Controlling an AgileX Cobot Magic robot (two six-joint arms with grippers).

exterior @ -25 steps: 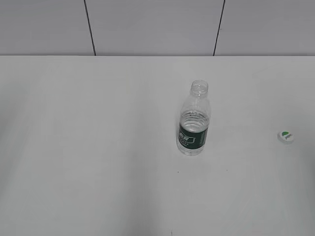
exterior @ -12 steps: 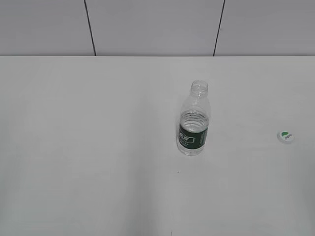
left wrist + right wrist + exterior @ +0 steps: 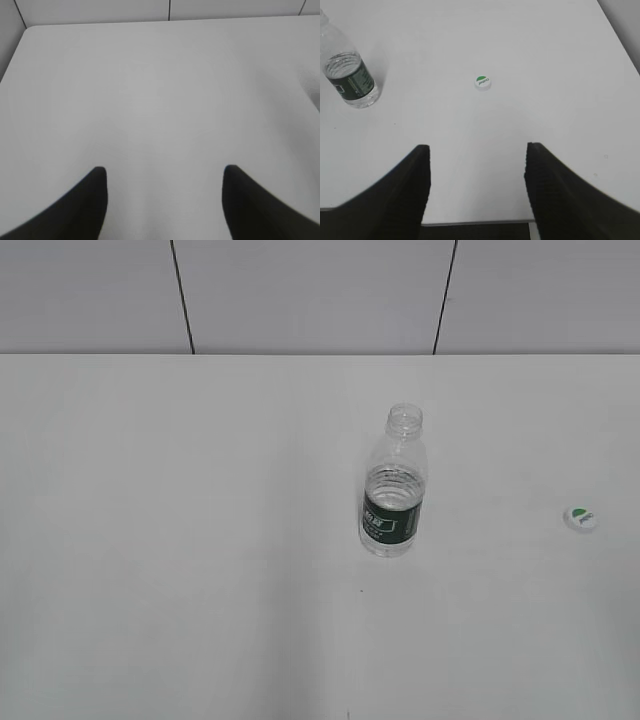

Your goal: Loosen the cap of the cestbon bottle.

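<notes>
The cestbon bottle [image 3: 394, 490] stands upright on the white table, clear with a dark green label band, its neck open with no cap on it. It also shows in the right wrist view [image 3: 349, 70] at the far left. The cap [image 3: 580, 518], white with a green top, lies on the table far to the bottle's right; in the right wrist view the cap [image 3: 482, 83] lies ahead of the jaws. My right gripper [image 3: 476, 150] is open and empty near the table's front edge. My left gripper [image 3: 164, 172] is open and empty over bare table. Neither gripper shows in the exterior view.
The white table [image 3: 200, 540] runs back to a grey panelled wall [image 3: 300, 290]. The table's front edge [image 3: 470, 224] shows between the right jaws, and its far left corner [image 3: 30, 30] shows in the left wrist view.
</notes>
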